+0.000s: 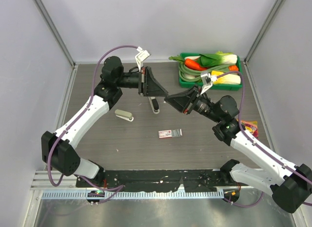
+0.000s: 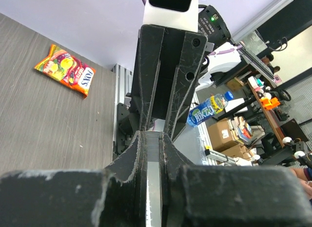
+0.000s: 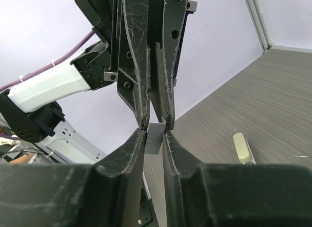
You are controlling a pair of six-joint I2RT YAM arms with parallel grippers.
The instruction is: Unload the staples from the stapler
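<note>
My two grippers meet tip to tip above the middle of the table. The left gripper (image 1: pixel 163 96) (image 2: pixel 153 135) is shut on the staples (image 3: pixel 155 139) (image 2: pixel 157 188), a thin grey metal strip. The right gripper (image 1: pixel 168 98) (image 3: pixel 154 134) comes from the opposite side, and its fingertips press on both edges of the strip's free end. The stapler (image 1: pixel 124 114) (image 3: pixel 242 148), pale olive-grey, lies on the table to the left, apart from both grippers. A black and silver piece (image 1: pixel 155 106) sits just below the left gripper; I cannot tell whether it touches the table.
A flat pink-and-white box (image 1: pixel 169 133) lies in front of the grippers. A green tray (image 1: pixel 181 80) of vegetables stands at the back right. A candy packet (image 1: pixel 249 127) (image 2: pixel 65 71) lies by the right arm.
</note>
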